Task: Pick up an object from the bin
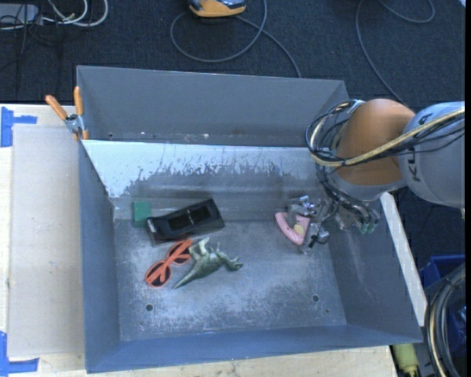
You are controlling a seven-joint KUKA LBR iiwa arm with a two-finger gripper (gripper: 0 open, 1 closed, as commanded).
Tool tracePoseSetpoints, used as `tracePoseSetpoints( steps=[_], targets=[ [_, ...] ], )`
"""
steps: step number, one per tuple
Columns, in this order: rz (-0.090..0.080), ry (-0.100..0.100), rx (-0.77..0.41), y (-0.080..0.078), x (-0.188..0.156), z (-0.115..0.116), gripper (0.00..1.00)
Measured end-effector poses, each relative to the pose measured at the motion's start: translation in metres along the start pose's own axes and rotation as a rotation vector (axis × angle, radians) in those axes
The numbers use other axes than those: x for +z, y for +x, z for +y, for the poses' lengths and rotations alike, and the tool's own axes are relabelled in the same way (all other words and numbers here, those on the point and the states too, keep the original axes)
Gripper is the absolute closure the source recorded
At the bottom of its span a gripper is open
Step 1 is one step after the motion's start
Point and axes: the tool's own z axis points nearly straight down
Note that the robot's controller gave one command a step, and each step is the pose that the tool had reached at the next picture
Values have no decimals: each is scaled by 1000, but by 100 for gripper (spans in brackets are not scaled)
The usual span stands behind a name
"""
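- Bin [102,234]: grey metal, with a few loose things on its floor.
- Arm [377,144]: enters from the view's right.
- End effector [312,228]: low over the floor's right part; clenched or released, I cannot tell.
- Black case [184,220], orange glasses [169,263], green dinosaur [208,261]: close together, toward the view's left.
- Pink thing [286,225]: just beside the end effector on its bin-middle side, with its long axis slanting.
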Motion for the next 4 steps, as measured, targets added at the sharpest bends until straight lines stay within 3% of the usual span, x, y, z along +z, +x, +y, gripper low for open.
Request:
tracePoseSetpoints(
  steps=[1, 2, 3, 4],
  targets=[
    [0, 0, -1, 0, 0, 0, 100],
    [4, -3, -2, 3, -40, -8, 100],
    [3, -2, -3, 13, -107, -11, 100],
    [-4, 0, 8, -2, -134, 5, 100]
  ],
)
